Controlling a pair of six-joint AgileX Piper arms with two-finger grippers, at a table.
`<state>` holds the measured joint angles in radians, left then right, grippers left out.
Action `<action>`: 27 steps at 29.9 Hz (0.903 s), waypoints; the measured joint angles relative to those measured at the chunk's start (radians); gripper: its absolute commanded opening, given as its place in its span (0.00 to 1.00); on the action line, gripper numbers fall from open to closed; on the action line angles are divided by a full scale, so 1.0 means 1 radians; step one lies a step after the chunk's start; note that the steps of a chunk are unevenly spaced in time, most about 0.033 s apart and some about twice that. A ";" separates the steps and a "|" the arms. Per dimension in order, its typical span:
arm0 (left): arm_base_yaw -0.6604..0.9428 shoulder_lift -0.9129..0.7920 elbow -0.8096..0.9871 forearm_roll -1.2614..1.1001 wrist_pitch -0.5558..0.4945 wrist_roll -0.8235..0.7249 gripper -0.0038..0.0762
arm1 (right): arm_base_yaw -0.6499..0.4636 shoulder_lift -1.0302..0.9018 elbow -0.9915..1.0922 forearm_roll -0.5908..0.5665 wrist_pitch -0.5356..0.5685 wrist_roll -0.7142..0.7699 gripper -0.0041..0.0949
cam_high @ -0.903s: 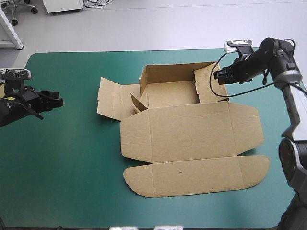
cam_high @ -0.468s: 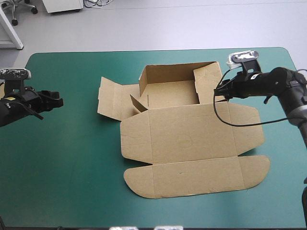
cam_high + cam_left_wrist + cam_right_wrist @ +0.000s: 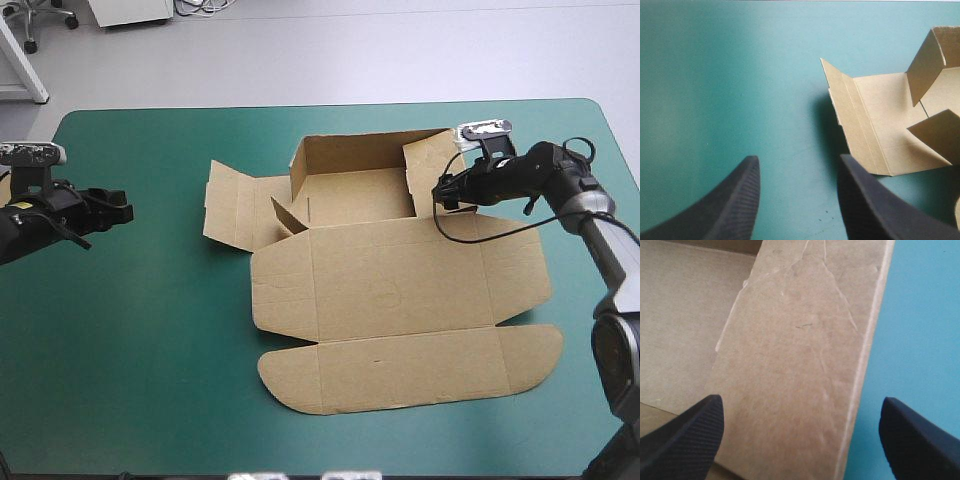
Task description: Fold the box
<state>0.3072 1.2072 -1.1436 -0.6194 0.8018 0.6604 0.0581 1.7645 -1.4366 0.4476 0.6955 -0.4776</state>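
Box [image 3: 390,290] half-formed at mid-table [image 3: 150,330], lid flat toward the near edge.
Its back wall and right flap [image 3: 432,170] stand raised. Right gripper [image 3: 441,190] hangs at that flap, its 2 fingers spread wide, the flap just ahead between them. Left gripper [image 3: 122,207] hovers well left of the box, fingers parted, holding nothing.

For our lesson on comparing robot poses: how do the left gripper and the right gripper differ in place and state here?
The left gripper hangs over bare cover, clear of the box; the right gripper is at the box's right flap. The left's fingers stand moderately apart; the right's stand wider, with the flap ahead between them. Both are open and hold nothing.
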 measured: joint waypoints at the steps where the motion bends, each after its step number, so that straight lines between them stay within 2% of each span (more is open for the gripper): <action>1: 0.000 0.000 0.000 0.000 0.000 0.001 0.48 | 0.000 0.028 -0.029 -0.005 0.014 0.010 0.84; 5: 0.000 0.000 0.000 0.000 0.000 0.003 0.48 | 0.000 0.131 -0.170 -0.045 0.085 0.067 0.79; 10: 0.000 0.000 0.000 -0.001 0.000 0.003 0.48 | 0.000 0.220 -0.306 -0.115 0.231 0.129 0.64; 14: 0.000 0.000 0.017 -0.002 -0.001 0.003 0.48 | 0.000 0.264 -0.352 -0.139 0.317 0.144 0.57; 18: 0.000 0.000 0.042 -0.003 -0.003 0.007 0.48 | 0.002 0.270 -0.357 -0.165 0.321 0.177 0.37; 19: 0.000 0.000 0.045 -0.003 -0.003 0.007 0.48 | 0.003 0.270 -0.357 -0.173 0.321 0.190 0.28; 23: 0.000 0.000 0.046 -0.019 -0.005 0.011 0.48 | 0.003 0.270 -0.360 -0.192 0.320 0.213 0.02; 27: 0.000 0.000 0.046 -0.035 -0.006 0.022 0.48 | 0.003 0.273 -0.360 -0.204 0.295 0.230 0.03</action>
<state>0.3072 1.2072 -1.0975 -0.6547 0.7962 0.6826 0.0609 2.0371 -1.7968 0.2432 0.9907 -0.2477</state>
